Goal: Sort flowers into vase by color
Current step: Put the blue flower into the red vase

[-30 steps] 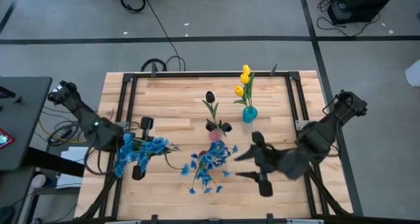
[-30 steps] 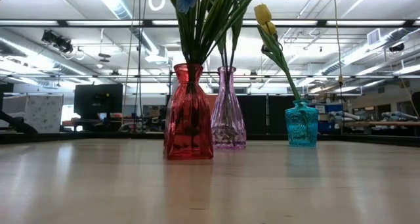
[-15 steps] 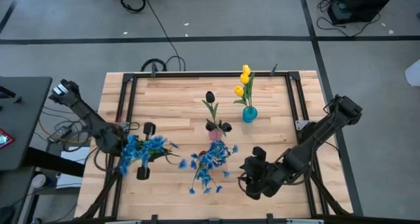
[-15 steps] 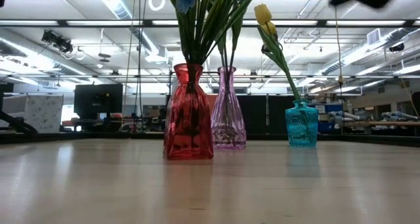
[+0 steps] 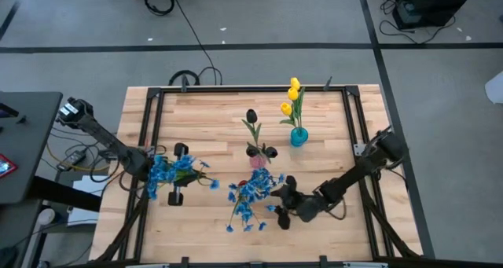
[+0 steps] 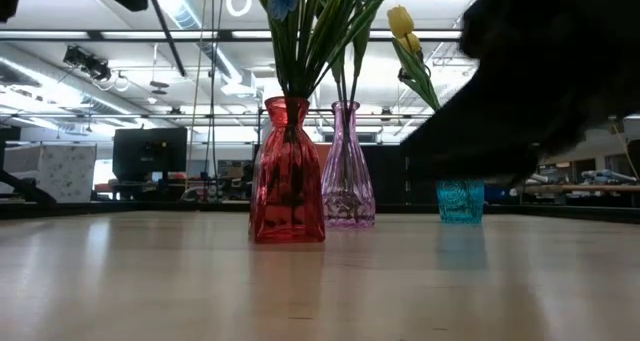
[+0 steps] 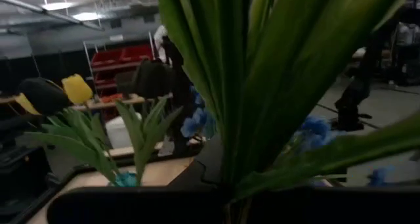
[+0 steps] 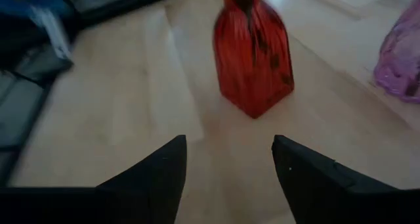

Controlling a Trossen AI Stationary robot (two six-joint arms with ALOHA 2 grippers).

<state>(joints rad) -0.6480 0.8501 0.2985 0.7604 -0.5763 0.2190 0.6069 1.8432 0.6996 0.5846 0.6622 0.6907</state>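
Ribbed red glass vase [image 8: 252, 56] (tapered neck), wood table [image 8: 131, 112].

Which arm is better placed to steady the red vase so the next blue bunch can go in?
Right, probably. The right gripper is open and low, facing the red vase. The left gripper is farther off, shut on a blue bunch.

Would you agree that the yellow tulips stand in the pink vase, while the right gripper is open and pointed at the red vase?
Not quite: the yellow tulips stand in the teal vase, as the low view shows. The pink vase stands beside the red vase. The rest holds: the right gripper is open and pointed at the red vase.
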